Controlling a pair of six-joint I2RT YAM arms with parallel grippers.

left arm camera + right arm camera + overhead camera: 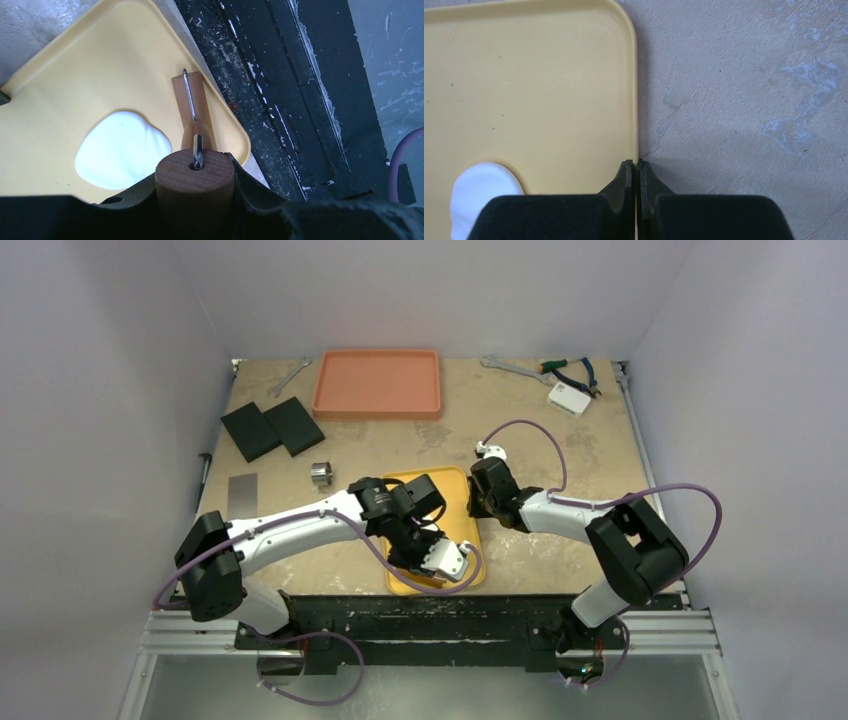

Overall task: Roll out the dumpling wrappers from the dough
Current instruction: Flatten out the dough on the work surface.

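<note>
Left wrist view: the left end effector (194, 205) is pinching a wooden rolling pin (195, 172) beside flattened white dough (122, 150) lying on the yellow tray (100, 60). The right end effector (634, 170) is resting pressed together at the tray's rim.

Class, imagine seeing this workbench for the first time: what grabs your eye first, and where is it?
The bright yellow tray at the near edge of the table stands out, with a flattened white dough piece lying on it. The left pincer grips a wooden rolling pin just beside that dough, while the right pincer, shut, sits at the tray's rim.
</note>
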